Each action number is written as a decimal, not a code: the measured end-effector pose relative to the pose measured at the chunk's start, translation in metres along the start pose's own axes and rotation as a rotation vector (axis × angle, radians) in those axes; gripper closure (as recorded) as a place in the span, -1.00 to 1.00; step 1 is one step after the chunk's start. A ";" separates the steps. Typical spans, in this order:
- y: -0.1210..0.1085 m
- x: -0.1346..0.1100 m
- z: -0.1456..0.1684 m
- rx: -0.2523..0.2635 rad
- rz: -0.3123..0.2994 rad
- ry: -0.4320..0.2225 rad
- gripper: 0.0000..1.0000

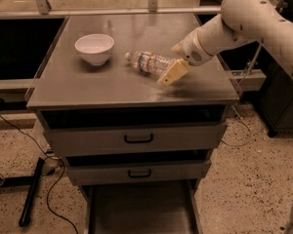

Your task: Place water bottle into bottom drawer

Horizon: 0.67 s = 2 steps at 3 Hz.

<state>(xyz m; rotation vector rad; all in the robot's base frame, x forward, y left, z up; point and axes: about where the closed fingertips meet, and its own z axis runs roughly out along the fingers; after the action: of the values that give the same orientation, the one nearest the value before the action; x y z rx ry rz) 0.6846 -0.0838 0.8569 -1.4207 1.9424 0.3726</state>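
Note:
The water bottle [147, 62] lies on its side on the cabinet top, cap pointing left toward the bowl. My gripper [172, 72] hangs over the bottle's right end, its tan fingers [174, 73] angled down to the cabinet top; the bottle's base is hidden behind them. The white arm reaches in from the upper right. The bottom drawer [139, 208] is pulled out at the foot of the cabinet, a shallow grey tray with nothing in it.
A white bowl [94, 48] stands on the cabinet top [88, 87] left of the bottle. Two upper drawers with black handles [138, 139] are shut. A black stand and cables lie on the floor at the left.

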 end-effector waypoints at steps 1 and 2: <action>0.000 0.000 0.000 0.000 0.000 0.000 -0.17; 0.000 0.000 0.000 0.000 0.000 0.000 0.30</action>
<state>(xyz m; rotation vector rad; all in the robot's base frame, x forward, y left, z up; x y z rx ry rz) 0.6846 -0.0837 0.8569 -1.4208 1.9424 0.3728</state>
